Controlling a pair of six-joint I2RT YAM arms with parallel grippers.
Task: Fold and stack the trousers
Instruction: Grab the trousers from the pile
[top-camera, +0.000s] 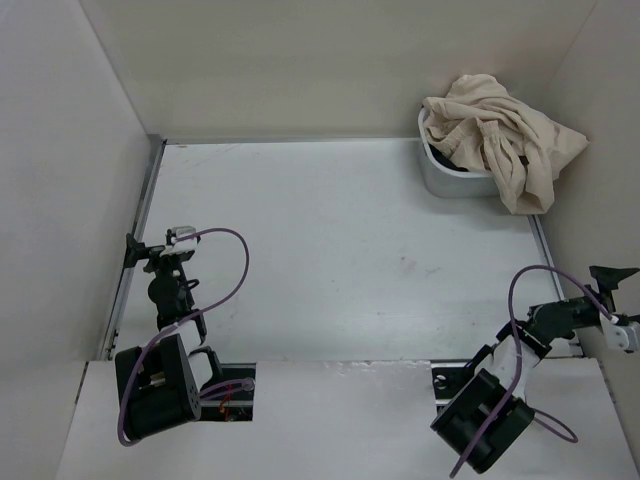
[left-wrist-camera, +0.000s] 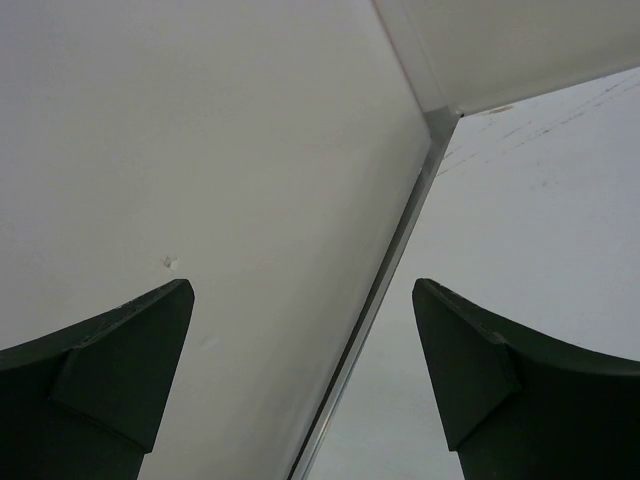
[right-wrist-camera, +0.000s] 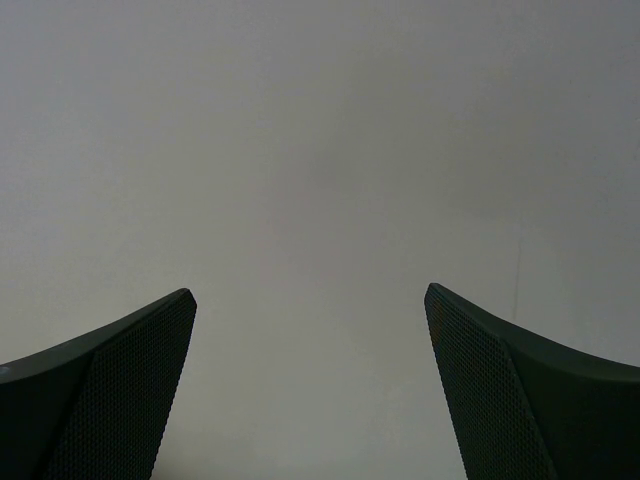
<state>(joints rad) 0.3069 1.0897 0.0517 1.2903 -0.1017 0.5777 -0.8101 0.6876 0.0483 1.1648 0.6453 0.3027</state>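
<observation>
The beige trousers (top-camera: 500, 135) lie crumpled in a heap in and over a grey bin (top-camera: 440, 180) at the back right corner of the table, one part hanging over the bin's right side. My left gripper (top-camera: 135, 250) is open and empty at the table's left edge, far from the trousers. In the left wrist view the left gripper (left-wrist-camera: 300, 340) faces the left wall and its metal edge rail. My right gripper (top-camera: 612, 272) is open and empty by the right wall, in front of the bin. In the right wrist view the right gripper (right-wrist-camera: 310, 340) shows only a blank wall.
White walls close in the table (top-camera: 330, 250) on the left, back and right. A metal rail (top-camera: 135, 240) runs along the left edge. Something dark shows inside the bin under the trousers. The arm bases (top-camera: 160, 385) sit at the near edge.
</observation>
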